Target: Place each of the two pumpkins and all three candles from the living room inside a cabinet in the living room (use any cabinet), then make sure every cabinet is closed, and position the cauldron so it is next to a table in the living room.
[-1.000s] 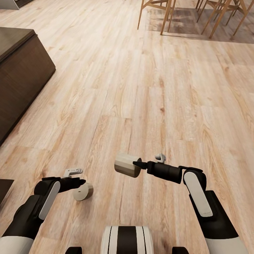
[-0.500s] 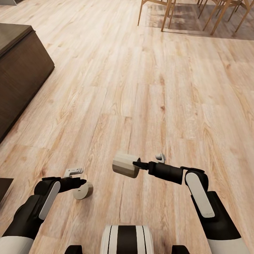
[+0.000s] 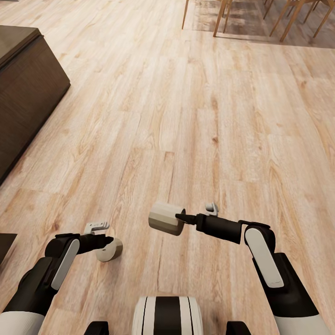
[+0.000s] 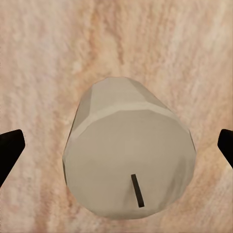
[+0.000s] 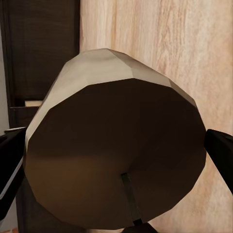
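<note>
One candle is in my keeping. The first candle (image 3: 166, 218) sits in my right jaws (image 3: 179, 216), lying sideways with its wick end turned toward my wrist; in the right wrist view that candle (image 5: 116, 145) sits between both fingertips (image 5: 221, 150), so I record the right jaws as pinching it. The second candle (image 3: 109, 249) is at my left jaws (image 3: 111, 242), low and near the floor (image 3: 195, 116). In the left wrist view this candle (image 4: 128, 155) lies between fingertips (image 4: 9, 150) that stand apart from its sides, with floor showing in the gaps; they do not hold it yet.

The cabinet (image 3: 28, 88) stands at the far left, its end corner jutting toward the open boards. No pumpkin or cauldron is noted here.

Judgement on the step in hand: I am holding one candle and reaching for the second with my open left jaws. To do it well, I should keep both wrists level and the base turning gently, since a stubby cylinder held across its side may roll out of a light grip. The left candle still has to be gripped before any quick move.

Clearances: wide bare floor lies ahead and to the right. Chair legs (image 3: 223, 18) stand at the far edge, well apart. The cabinet corner is the one edge to swing clear of on approach.
</note>
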Motion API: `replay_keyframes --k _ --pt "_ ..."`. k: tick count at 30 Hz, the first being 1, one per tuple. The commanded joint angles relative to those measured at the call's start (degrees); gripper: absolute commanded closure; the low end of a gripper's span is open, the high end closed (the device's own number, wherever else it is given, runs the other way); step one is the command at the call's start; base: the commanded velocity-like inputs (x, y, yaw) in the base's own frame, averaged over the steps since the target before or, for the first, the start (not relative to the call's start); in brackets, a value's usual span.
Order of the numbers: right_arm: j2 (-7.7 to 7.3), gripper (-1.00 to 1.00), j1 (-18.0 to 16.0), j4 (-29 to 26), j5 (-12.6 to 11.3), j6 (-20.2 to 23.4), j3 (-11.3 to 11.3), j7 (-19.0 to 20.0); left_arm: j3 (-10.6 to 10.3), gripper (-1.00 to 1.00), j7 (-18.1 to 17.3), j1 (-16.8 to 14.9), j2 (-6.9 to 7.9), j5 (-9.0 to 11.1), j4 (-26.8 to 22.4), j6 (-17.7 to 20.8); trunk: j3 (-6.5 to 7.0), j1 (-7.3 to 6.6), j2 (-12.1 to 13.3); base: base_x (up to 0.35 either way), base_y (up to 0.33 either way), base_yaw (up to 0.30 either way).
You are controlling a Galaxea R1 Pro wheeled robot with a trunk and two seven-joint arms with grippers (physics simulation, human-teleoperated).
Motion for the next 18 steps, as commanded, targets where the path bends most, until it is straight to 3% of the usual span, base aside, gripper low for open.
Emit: replay_keyframes --k 1,13,18 --pt "-0.01 1.0 -0.03 -0.01 0.51 0.1 0.02 0.59 -0.07 -1.0 0.14 -0.02 0.04 0.1 -0.06 0.26 -0.03 -0.01 -0.01 0.0 0.0 0.0" --pt "-0.03 1.0 -0.03 -0.01 0.51 0.1 -0.01 0.6 -0.17 -1.0 -0.07 -0.02 -0.01 0.03 -0.01 0.64 -0.47 0.04 -0.04 0.0 0.0 0.0" --pt "-0.01 1.0 -0.03 -0.01 0.51 0.1 -0.03 0.61 -1.69 -1.0 0.0 -0.02 -0.14 0.03 0.04 0.64 -0.47 0.04 -0.04 0.0 0.0 0.0"
